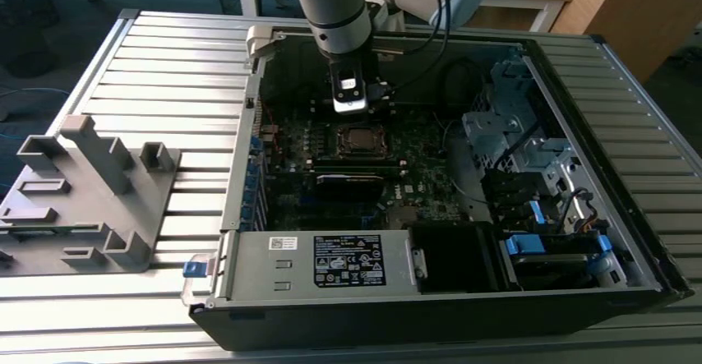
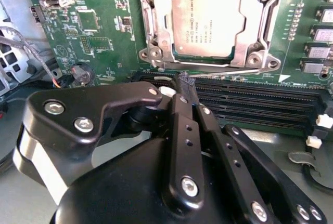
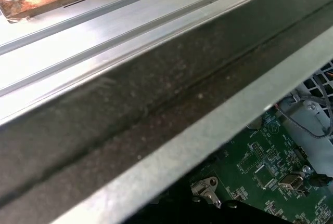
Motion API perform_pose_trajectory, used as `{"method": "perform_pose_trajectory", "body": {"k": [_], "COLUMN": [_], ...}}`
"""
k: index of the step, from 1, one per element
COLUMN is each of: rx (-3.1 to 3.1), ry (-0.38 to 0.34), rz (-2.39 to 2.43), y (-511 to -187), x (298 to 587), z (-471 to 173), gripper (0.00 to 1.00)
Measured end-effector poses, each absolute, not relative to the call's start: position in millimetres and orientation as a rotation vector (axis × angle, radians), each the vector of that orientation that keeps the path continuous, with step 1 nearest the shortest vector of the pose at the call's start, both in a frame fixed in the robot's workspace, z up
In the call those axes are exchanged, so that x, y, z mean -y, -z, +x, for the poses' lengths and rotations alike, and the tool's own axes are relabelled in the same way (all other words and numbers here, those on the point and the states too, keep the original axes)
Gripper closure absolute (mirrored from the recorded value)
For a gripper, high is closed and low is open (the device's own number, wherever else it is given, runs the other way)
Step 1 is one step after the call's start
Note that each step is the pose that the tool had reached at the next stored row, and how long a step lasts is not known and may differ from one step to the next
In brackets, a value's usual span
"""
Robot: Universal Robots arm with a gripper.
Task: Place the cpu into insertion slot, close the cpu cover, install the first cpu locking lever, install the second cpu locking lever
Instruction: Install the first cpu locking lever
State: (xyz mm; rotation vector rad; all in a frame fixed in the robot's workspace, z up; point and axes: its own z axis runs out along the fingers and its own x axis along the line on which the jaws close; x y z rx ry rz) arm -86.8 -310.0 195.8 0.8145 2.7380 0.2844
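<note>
In the second wrist view the gripper (image 2: pixel 187 86) is seen from behind. Its two black fingers (image 2: pixel 179 130) are drawn together until their tips meet, with nothing between them. The tips sit in the middle of the frame, just short of the socket assembly and over the long black memory slots (image 2: pixel 260 99).

The cpu (image 2: pixel 206 21) lies straight ahead of the fingertips, in the upper middle of that frame. It is seated flat in the insertion slot (image 2: pixel 237 52), whose dark rim shows as a thin border around the chip. The chip is a square with a dull silver-grey face bearing faint print and notched corners.

The cpu cover (image 2: pixel 263 18) is a silvery metal frame. It appears to be lying down around the chip, the face showing through its square window. A thin wire lever (image 2: pixel 229 70) runs along the near edge of the frame, its long axis crosswise to the fingers and just beyond their tips; whether it is latched cannot be told.

In the exterior view the gripper (image 1: pixel 348 101) hangs in the upper middle of the frame, inside the open computer case (image 1: pixel 614 241) on the bench (image 1: pixel 164 76), close above the cpu (image 1: pixel 357 138).
</note>
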Motion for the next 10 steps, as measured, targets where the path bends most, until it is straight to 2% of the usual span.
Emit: {"method": "perform_pose_trajectory", "body": {"k": [10], "rx": [-2.738], "ry": [-0.279], "rz": [0.813], "y": [-192.6], "x": [310.1], "z": [-86.4], "gripper": [0.89]}}
